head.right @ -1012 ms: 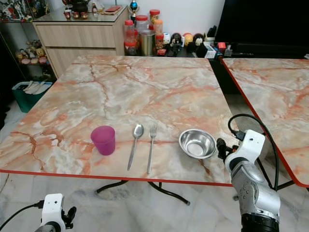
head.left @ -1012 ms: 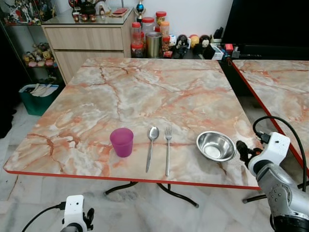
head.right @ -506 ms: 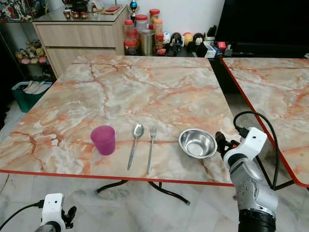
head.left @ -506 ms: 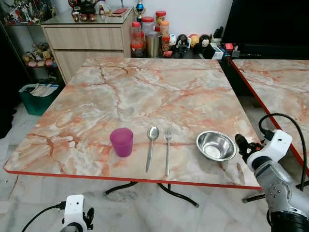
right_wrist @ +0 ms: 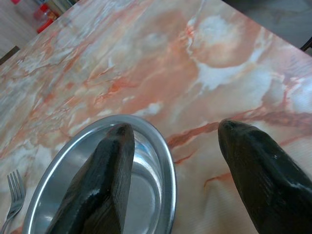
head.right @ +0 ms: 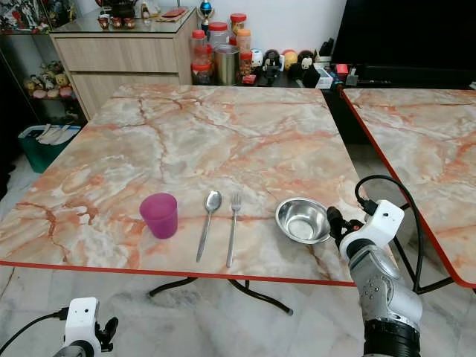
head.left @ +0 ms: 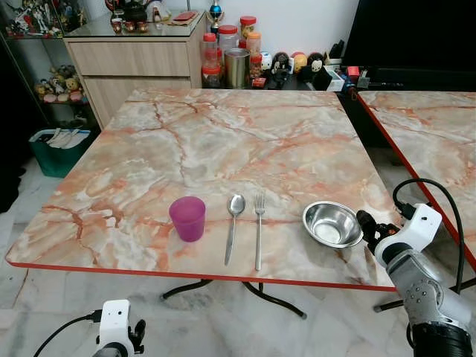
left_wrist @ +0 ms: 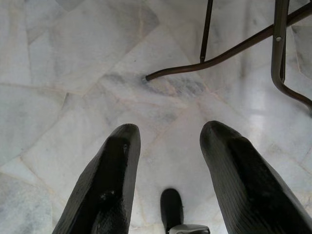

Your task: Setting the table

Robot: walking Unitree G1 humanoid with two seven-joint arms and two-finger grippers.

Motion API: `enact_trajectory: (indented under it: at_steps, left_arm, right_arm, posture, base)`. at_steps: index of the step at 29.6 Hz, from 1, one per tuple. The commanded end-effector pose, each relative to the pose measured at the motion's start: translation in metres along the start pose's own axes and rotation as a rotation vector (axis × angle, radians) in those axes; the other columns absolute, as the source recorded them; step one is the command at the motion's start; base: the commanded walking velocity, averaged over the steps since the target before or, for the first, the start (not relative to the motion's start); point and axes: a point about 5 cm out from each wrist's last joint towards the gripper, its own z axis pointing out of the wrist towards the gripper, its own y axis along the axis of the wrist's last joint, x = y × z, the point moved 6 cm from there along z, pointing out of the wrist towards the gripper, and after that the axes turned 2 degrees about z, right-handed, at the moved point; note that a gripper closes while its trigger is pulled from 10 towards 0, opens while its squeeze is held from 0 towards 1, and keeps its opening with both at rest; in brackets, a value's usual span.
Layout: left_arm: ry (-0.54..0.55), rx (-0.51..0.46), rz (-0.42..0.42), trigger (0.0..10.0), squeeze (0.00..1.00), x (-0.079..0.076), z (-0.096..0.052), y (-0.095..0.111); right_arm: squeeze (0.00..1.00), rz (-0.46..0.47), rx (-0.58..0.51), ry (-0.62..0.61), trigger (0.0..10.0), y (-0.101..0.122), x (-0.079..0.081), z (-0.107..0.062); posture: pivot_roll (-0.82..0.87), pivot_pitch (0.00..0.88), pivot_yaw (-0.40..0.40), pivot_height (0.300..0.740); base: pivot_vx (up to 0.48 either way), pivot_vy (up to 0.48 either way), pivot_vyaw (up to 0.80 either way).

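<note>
Steel bowl [head.left: 332,224] on marble tabletop [head.left: 223,141] | right gripper [right_wrist: 170,180] jaws spread wide at its rim, gripping nothing | left gripper [left_wrist: 168,180] jaws apart, empty

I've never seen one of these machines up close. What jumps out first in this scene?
A pink-veined marble table with a red edge dominates, and along its near side sit a purple plastic cup, a metal spoon, a metal fork and a shiny steel bowl in a row. The silver right arm's gripper reaches in at the bowl's right rim, jaws open, one finger over the rim.
</note>
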Motion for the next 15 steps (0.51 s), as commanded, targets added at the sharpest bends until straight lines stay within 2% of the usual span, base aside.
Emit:
enact_trajectory:
  at_steps: [1,8,15]
  left_arm:
    - [-0.002,-0.001,0.027,10.0,0.00,0.0015,0.0003,0.0019]
    - [-0.003,0.002,0.029,10.0,0.00,0.0011,0.0003,0.0014]
    - [-0.002,-0.001,0.032,10.0,0.00,0.0010,0.0003,0.0018]
  right_arm:
    - [0.00,0.018,-0.003,0.011,10.0,0.0024,0.0011,0.0018]
    - [0.00,0.026,0.007,0.020,10.0,0.0003,0.0020,0.0037]
    - [0.00,0.076,0.010,0.032,10.0,-0.0014,0.0022,0.0069]
  posture:
    - [-0.02,0.088,-0.016,0.740]
    - [-0.02,0.086,-0.016,0.740]
    - [-0.02,0.083,-0.016,0.740]
  base:
    - [0.000,0.000,0.00]
    - [0.000,0.000,0.00]
    - [0.000,0.000,0.00]
